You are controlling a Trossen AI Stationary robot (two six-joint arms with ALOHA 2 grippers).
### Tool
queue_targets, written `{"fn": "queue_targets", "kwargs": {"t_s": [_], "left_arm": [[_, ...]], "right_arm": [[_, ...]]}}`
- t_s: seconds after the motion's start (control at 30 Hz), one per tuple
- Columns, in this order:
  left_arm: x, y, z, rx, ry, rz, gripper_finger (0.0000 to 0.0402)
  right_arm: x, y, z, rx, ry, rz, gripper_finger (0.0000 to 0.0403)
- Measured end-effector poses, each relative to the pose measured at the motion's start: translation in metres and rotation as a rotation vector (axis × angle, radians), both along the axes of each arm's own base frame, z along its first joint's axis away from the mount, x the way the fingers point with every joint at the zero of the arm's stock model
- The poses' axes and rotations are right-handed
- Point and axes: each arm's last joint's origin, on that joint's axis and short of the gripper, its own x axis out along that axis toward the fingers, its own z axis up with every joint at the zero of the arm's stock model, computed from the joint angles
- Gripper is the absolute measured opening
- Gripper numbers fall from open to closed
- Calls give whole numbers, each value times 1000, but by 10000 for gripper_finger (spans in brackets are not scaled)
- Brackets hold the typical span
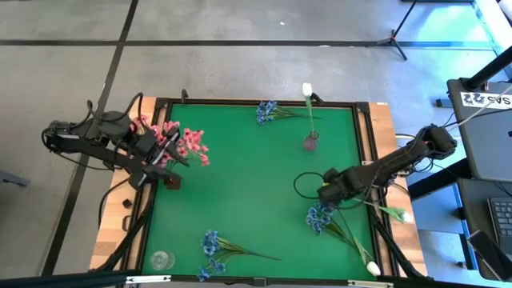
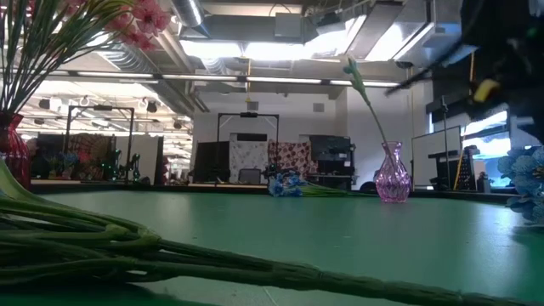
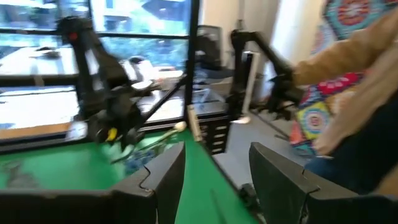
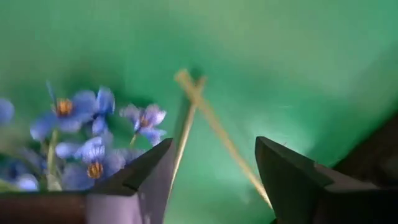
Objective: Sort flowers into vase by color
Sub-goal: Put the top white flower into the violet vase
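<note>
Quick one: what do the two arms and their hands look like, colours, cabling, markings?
Both arms are dark, near black, with jointed segments. The left arm and right arm each trail black cables, looping in the air beside the right hand. The left hand has two flat, angular dark fingers, as does the right. A small yellow mark shows on the right arm's wrist.

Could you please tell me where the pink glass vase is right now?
In the high view, the pink glass vase stands upright toward the mat's far right, holding a white bud, with a blue sprig just beyond it.

Two dark, cable-draped jointed arms
</note>
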Motion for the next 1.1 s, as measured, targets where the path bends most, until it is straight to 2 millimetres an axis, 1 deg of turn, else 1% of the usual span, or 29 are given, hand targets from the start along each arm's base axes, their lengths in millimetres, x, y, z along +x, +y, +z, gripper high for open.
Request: {"fn": "queue_targets", "kwargs": {"t_s": [0.1,0.2,0.27,0.37,0.4,0.47,0.57,0.63,0.7,0.77,0.83,0.9,0.97,1.03,1.1], "left_arm": [[-1,-2,2,-9,-17,-66,174],[-2,-2,3,-14,-32,-93,174],[-2,-2,4,-15,-40,-93,174],[-2,-2,4,-15,-45,-93,174],[-2,-2,4,-15,-45,-93,174],[-1,-2,4,1,-52,-92,174],[-1,-2,4,47,-75,-95,174],[-1,-2,5,75,-94,-98,174],[-1,-2,5,94,-111,-98,174],[-1,-2,6,101,-119,-95,174],[-1,-2,6,102,-121,-87,174],[-1,-2,6,104,-120,-69,174],[0,-1,6,105,-119,-59,174],[0,-1,6,105,-119,-53,174],[0,-1,6,104,-118,-53,174]], "right_arm": [[-6,-7,-14,32,43,17,188],[-12,-11,-21,33,80,44,143],[-12,-12,-21,37,78,80,103],[-8,-11,-18,49,51,146,28],[-5,-10,-15,50,32,178,16],[3,-8,-8,38,-22,225,16],[23,-4,6,-22,-115,321,13],[40,0,14,-81,-196,427,7],[57,5,21,-137,-281,547,10],[73,11,23,-163,-363,673,18],[84,16,22,-158,-425,800,24],[89,23,20,-125,-455,882,29],[90,27,20,-85,-461,899,39],[88,31,22,-57,-441,888,57],[85,34,26,-29,-415,813,84]]}}
